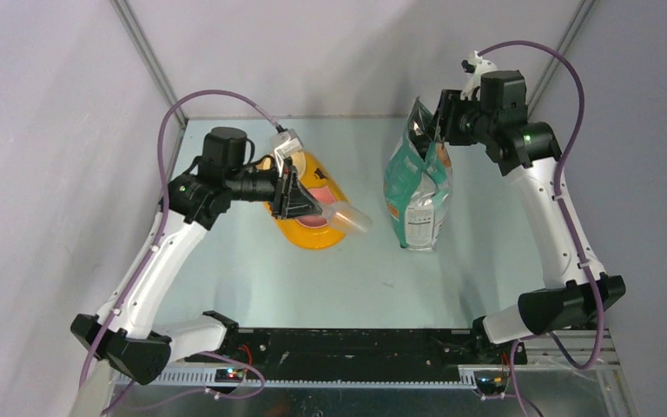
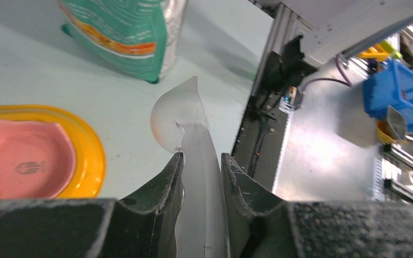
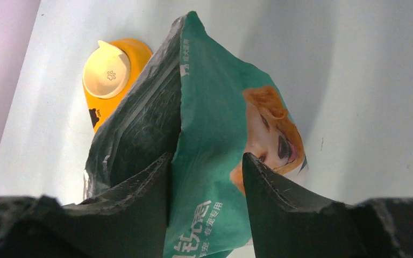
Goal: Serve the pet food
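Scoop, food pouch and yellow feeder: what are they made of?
The scoop looks like frosted clear plastic: the table shows faintly through it. The pouch seems to be thin printed plastic film, green outside and dull grey inside, creased at its folds. The yellow feeder looks like smooth, shiny moulded plastic; its pink bowl could be plastic or ceramic.

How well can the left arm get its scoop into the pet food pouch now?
Probably not yet. Nothing stands between the clear plastic scoop and the pet food pouch, but the right claw straddles the pouch's top edge, and the mouth gapes only narrowly.
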